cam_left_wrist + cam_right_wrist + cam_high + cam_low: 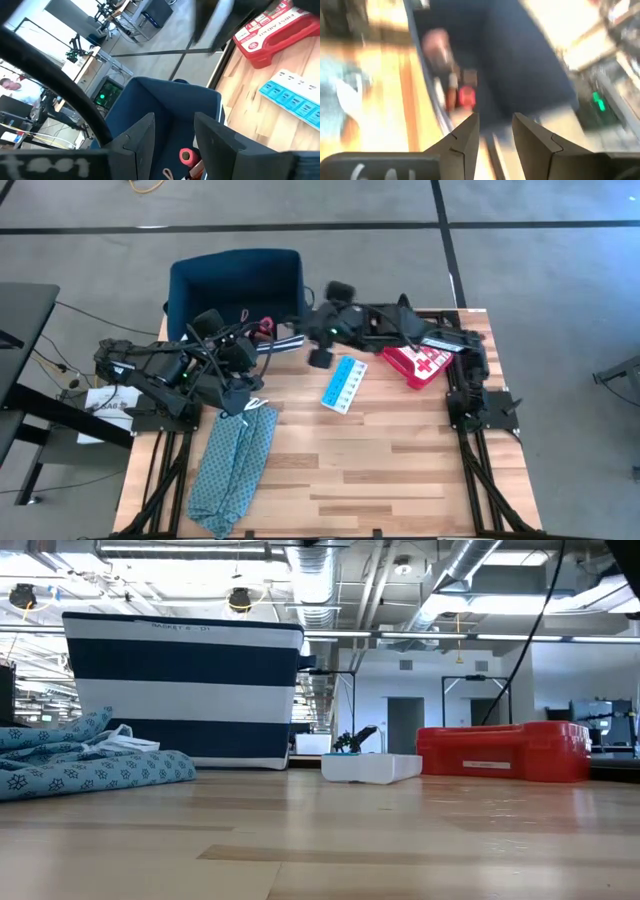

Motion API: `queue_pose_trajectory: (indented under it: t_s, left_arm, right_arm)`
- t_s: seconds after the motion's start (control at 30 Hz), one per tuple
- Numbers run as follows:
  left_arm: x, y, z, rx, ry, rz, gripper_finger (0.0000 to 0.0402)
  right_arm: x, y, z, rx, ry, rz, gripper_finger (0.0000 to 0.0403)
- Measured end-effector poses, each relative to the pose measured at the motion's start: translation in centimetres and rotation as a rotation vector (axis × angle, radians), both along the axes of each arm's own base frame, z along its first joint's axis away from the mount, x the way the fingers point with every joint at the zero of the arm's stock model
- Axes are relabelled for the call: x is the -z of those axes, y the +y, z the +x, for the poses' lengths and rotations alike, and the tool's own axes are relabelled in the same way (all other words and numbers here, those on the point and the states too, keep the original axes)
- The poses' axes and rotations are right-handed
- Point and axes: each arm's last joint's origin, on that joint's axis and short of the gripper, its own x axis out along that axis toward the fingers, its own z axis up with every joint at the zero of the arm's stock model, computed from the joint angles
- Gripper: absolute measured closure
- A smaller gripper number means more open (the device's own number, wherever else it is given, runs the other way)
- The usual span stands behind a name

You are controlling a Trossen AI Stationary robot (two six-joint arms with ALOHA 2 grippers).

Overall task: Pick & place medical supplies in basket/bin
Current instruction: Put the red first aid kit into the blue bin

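Observation:
The navy striped bin [235,285] stands at the table's far left; its wall [185,690] fills the low view's left. Inside lie a pink tape roll [186,156] and a red-capped bottle [465,96]. My left gripper [175,137] hovers open and empty over the bin's near edge [245,335]. My right gripper [495,135], also open and empty, hangs over the bin's right near corner [305,332]. The red first-aid case [420,362] and the light blue pill strip box [343,383] lie flat on the table right of the bin.
A teal patterned cloth [235,455] lies crumpled at the table's near left, below the left arm. Bare wood spreads across the near middle and right of the table. The right arm stretches over the far edge above the case. A person shows in the room behind [12,85].

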Motion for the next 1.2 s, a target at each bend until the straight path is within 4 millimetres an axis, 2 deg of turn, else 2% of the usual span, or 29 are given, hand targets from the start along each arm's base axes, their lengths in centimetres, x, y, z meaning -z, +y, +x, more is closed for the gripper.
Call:
queue_pose_trajectory:
  t_s: [0.23, 0.43, 0.5, 0.6, 0.77, 0.87, 1.03, 1.2]
  left_arm:
    - [0.0, -0.1, 0.0, 0.009, 0.01, -0.001, 0.0272]
    - [0.0, -0.1, 0.0, 0.016, 0.014, -0.013, 0.0272]
    - [0.1, -0.2, 0.0, 0.024, 0.019, -0.026, 0.0272]
    - [0.0, -0.2, -0.1, 0.037, 0.023, -0.044, 0.0272]
    - [0.1, -0.2, -0.1, 0.044, 0.039, -0.036, 0.0272]
    - [0.2, -0.1, 0.1, 0.042, 0.047, -0.035, 0.0272]
    - [0.2, -0.2, 0.1, 0.052, 0.051, -0.063, 0.0272]
    - [0.2, -0.2, 0.1, 0.053, 0.051, -0.068, 0.0272]
  right_arm:
    - [0.7, 1.0, -6.0, 0.219, 0.258, 0.241, 0.029]
    - [2.9, 0.7, -6.3, 0.246, 0.32, 0.267, 0.029]
    - [4.8, 0.3, -7.2, 0.311, 0.413, 0.269, 0.029]
    - [8.9, -0.7, -7.1, 0.407, 0.489, 0.267, 0.029]
    - [15.5, -1.6, -9.7, 0.552, 0.645, 0.349, 0.029]
    - [19.1, -1.9, -10.7, 0.623, 0.663, 0.372, 0.029]
    - [22.8, -2.5, -12.7, 0.721, 0.73, 0.431, 0.029]
    - [24.4, -3.6, -13.1, 0.766, 0.683, 0.494, 0.029]
